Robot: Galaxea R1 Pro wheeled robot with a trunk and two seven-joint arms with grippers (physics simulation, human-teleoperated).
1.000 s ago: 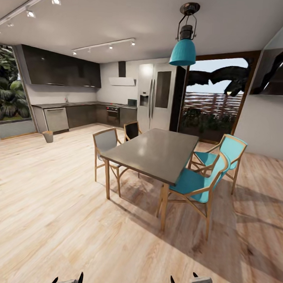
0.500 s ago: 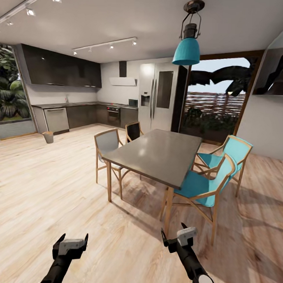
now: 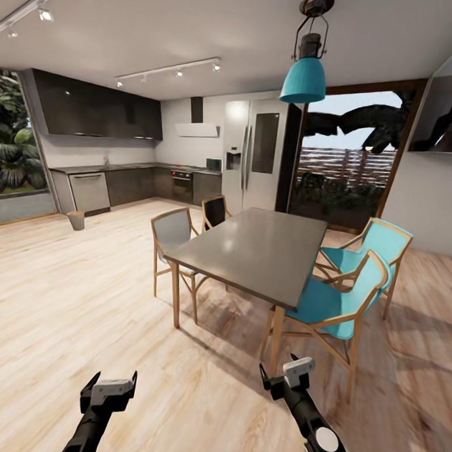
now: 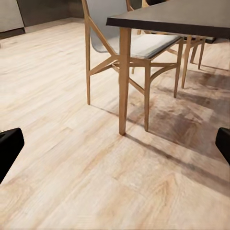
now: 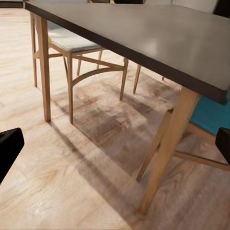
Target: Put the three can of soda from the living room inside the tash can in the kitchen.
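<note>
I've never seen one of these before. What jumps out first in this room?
The grey dining table in the middle of the wood floor, with teal chairs on its right side and a teal hanging lamp above. Behind it stands a tall steel fridge, with dark kitchen cabinets along the far left wall. At the bottom, the robot's two open hands, left hand and right hand, reach forward, holding nothing.

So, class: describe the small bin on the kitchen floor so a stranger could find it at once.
Start at the dark kitchen cabinets along the far left wall. Beside the steel dishwasher, the bin stands alone on the wood floor: a small grey tapered bucket, the one loose object there.
</note>
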